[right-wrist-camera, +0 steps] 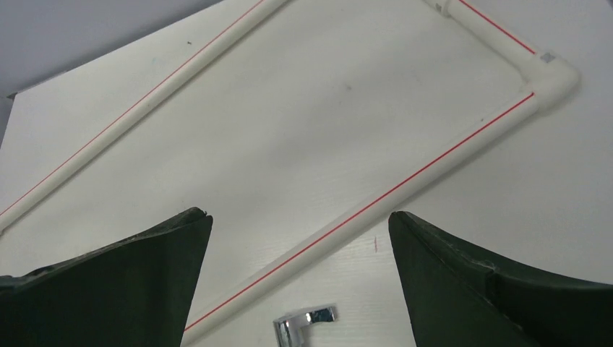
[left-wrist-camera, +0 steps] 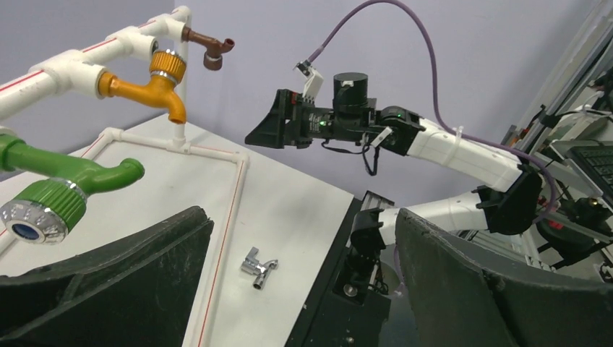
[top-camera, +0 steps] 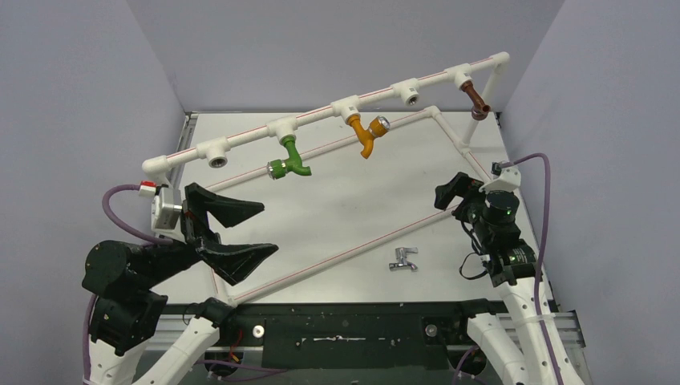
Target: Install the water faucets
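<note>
Reading this as pre-grasp: chrome tap (top-camera: 404,259) lies loose on the tabletop (top-camera: 353,200) close to the near edge, right of centre, just on the near side of the low frame pipe (top-camera: 337,257), with nothing touching it. Right tool (right-wrist-camera: 298,217) hangs above it, a little further toward the right edge, fingers spread wide and empty, pointing nearly level, only slightly down, over pipe and tap. Its wrist view has the tap at the bottom of frame between the two fingers, so my guess is it's lining up the pick. Left tool (top-camera: 269,229) is also spread wide and empty, raised near the left edge and facing across the tabletop. Probably parked to receive or steady, can't say which. Rail (top-camera: 321,119) along the far side sits up off the tabletop so taps hang below it: green tap (top-camera: 290,160), orange tap (top-camera: 367,135) and brown tap (top-camera: 477,100) are in their tees. Two sockets are bare: left socket (top-camera: 217,160) near the far-left corner, and mid socket (top-camera: 410,97) between orange and brown. Chrome tap likely goes in one of these. Risk: it's small, shiny and lying flat, so it can skid or come up cocked, and its thread must meet the socket square.
</note>
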Robot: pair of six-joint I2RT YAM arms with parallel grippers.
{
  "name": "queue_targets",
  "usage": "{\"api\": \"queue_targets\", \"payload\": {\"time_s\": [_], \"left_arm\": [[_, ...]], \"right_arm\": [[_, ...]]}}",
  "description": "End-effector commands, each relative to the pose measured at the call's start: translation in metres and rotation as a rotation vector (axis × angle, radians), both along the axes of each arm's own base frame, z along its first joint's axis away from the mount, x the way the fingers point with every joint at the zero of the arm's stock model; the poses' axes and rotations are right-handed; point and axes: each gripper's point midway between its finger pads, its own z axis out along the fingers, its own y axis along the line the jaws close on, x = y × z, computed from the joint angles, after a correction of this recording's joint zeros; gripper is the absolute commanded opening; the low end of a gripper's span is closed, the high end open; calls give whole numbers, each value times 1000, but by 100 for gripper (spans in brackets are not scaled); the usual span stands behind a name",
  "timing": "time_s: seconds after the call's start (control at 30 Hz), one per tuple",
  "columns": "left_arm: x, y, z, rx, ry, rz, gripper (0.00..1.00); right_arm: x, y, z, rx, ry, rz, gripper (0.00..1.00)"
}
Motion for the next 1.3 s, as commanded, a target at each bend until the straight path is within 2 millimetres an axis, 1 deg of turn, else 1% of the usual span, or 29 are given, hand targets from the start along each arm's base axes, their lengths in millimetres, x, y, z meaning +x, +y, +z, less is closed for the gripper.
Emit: {"api": "queue_targets", "payload": {"time_s": [0.0,0.07,0.2,0.3,0.5,0.6,0.7,0.8,0.97,1.03,1.07,1.13,1.27], "left_arm": [[7,1,-18,73,25,26,97],[8,0,-26,82,45,24,97],[10,-3,-41,84,88,10,97],[11,-3,-53,97,110,12,97],[16,-2,-67,123,142,38,97],[17,-2,-73,131,159,36,97],[18,-2,-79,141,169,41,97],[20,-4,-84,147,180,36,97],[25,-6,-91,166,193,34,97],[26,-8,-95,176,202,26,97],[27,-9,-97,180,207,23,97],[29,-9,-100,192,213,22,97],[30,-9,-103,211,219,24,97]], "right_arm": [[-23,8,1,66,89,16,100],[-29,13,-5,72,132,48,100],[-39,36,-23,74,195,207,100],[-46,43,-35,76,225,264,100],[-52,37,-49,80,266,200,100],[-53,41,-56,80,291,200,99],[-54,43,-66,73,316,176,96],[-55,57,-76,88,339,189,94],[-55,72,-94,41,373,171,92],[-56,77,-105,12,386,153,91],[-58,83,-112,-9,399,159,91],[-60,87,-126,-44,434,142,90],[-60,99,-143,-95,463,149,87]]}}
